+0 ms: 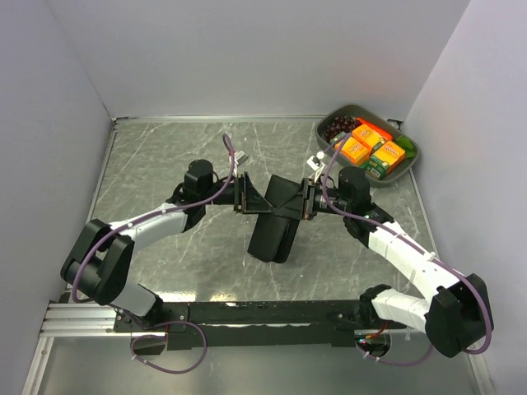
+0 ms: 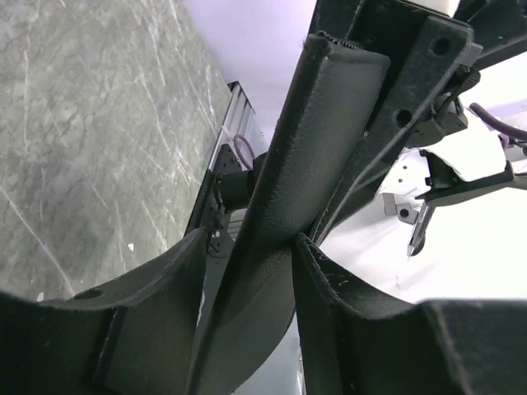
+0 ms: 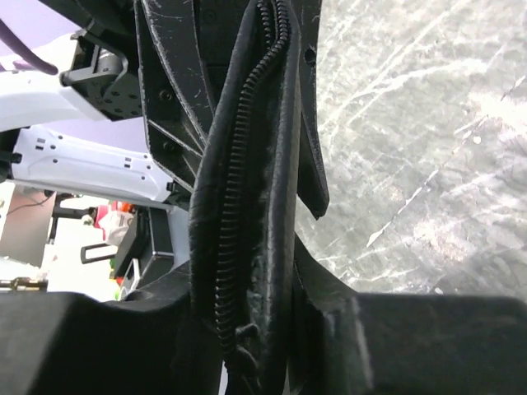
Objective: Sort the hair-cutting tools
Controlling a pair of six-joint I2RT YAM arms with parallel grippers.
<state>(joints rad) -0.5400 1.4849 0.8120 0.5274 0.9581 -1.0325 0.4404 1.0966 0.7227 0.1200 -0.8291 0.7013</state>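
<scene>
Top external: black case hangs long axis nearward (right gripper clamps it, left gripper half-open).

Mid-bench, the zip case hangs between the two arms, its top edge sticking out past the grippers toward the far side, its body drooping toward the near edge. Far right corner: a tray holding boxes, with grapes at its left end.
</scene>
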